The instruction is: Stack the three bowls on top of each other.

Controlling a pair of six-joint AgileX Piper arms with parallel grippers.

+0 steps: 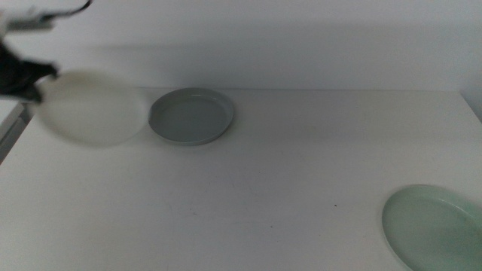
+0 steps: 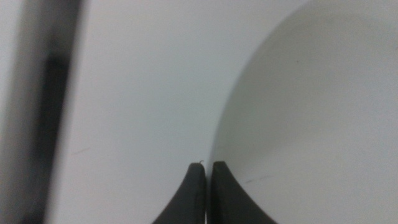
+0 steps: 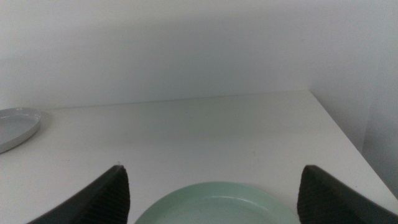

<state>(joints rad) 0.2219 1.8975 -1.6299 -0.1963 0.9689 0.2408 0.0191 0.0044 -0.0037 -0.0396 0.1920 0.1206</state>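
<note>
At the far left, the white bowl hangs blurred above the table, and my left gripper is shut on its left rim. The left wrist view shows the two jaws pressed together on the edge of the white bowl. Just right of it, the grey-blue bowl rests on the table toward the back. The mint green bowl lies at the front right corner, partly cut off by the picture's edge. My right gripper stands open just short of the green bowl, holding nothing; it is outside the middle view.
The white table ends at a pale wall behind the bowls. Its right edge runs close to the green bowl. A dark strip at the table's left edge shows in the left wrist view. The grey-blue bowl shows far off.
</note>
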